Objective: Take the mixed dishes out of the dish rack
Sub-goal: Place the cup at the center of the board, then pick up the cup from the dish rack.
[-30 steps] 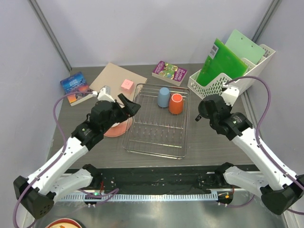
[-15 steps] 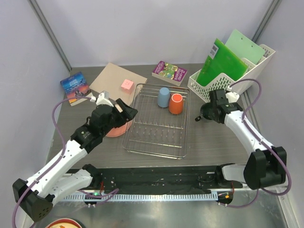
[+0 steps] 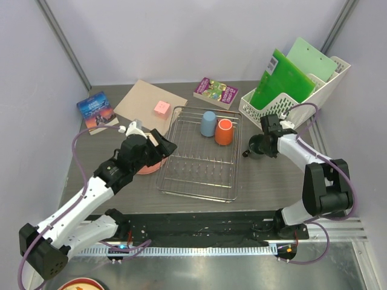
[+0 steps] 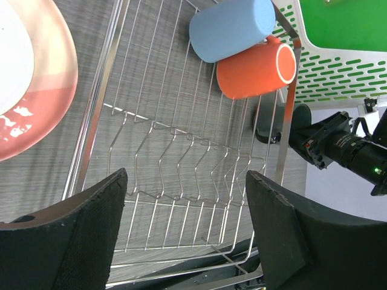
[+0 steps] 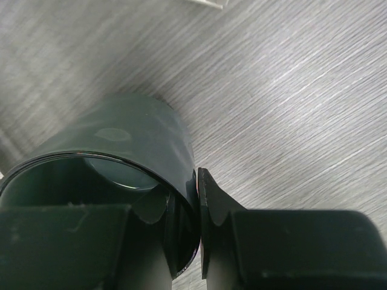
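The silver wire dish rack (image 3: 196, 194) stands mid-table and also shows in the left wrist view (image 4: 181, 163). A light blue cup (image 3: 208, 123) (image 4: 233, 27) and an orange mug (image 3: 224, 132) (image 4: 257, 67) lie in its far right corner. The pink plate (image 3: 145, 167) (image 4: 42, 115) lies on the table left of the rack, with a white bowl (image 4: 9, 57) on it. My left gripper (image 3: 164, 144) (image 4: 187, 223) is open and empty over the rack's left edge. My right gripper (image 3: 256, 147) (image 5: 196, 217) is shut on the wall of the dark grey mug (image 3: 252, 150) (image 5: 121, 145), low over the table right of the rack.
A white perforated file holder (image 3: 284, 112) with green folders stands at the back right, close behind my right gripper. Two books (image 3: 216, 92) (image 3: 95, 109), a brown board (image 3: 145, 99) and a pink block (image 3: 161, 108) lie at the back.
My right arm has folded down and brought the dark grey mug lower, toward the table beside the rack. My left gripper has drawn back slightly toward the near side.
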`<action>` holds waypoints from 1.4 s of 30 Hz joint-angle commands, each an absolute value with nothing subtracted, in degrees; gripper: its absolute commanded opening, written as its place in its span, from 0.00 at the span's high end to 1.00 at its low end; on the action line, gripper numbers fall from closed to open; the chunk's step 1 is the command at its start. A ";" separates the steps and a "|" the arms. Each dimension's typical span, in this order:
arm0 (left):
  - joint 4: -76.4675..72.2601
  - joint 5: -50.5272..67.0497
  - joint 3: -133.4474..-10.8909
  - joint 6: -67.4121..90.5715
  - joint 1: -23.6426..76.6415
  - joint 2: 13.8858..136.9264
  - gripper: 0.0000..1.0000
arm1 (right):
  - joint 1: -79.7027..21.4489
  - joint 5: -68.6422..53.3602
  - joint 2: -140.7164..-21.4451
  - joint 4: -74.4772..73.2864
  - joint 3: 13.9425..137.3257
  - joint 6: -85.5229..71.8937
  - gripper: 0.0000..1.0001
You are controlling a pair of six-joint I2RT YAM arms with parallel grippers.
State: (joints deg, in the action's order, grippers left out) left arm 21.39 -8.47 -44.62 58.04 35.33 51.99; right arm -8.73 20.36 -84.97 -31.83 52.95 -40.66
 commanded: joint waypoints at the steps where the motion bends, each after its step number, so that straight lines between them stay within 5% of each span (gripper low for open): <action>1: 21.62 -9.32 -44.21 57.84 35.16 51.42 0.19 | -8.26 19.51 -84.38 -26.81 52.65 -40.52 0.91; 6: 21.53 -9.23 -44.47 57.48 35.07 51.94 0.16 | -8.17 18.37 -83.24 -26.10 51.59 -39.73 0.72; 10: 21.45 -8.96 -45.00 57.39 35.16 52.82 0.14 | -8.17 17.75 -80.25 -26.37 51.59 -39.20 0.45; 16: 20.83 -8.53 -45.79 56.34 35.16 53.88 0.10 | -8.26 16.61 -75.16 -29.00 54.31 -38.58 0.25; 32: 17.05 -11.34 -62.04 37.45 35.33 71.51 0.00 | -18.09 -0.44 -53.61 -13.62 50.45 -31.47 0.29; 36: 20.90 -16.59 -74.57 39.01 35.33 82.68 0.00 | -20.91 -0.44 -54.32 -12.13 47.73 -30.50 0.30; 42: 23.56 -7.03 -90.78 43.93 32.61 98.42 0.00 | -21.88 -0.70 -50.10 -9.32 43.07 -30.94 0.30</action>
State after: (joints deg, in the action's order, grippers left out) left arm 22.98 -11.03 -84.49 40.71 34.50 93.41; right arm -21.45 -0.01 -53.87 -13.74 43.68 -32.10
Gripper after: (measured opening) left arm 0.996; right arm 0.702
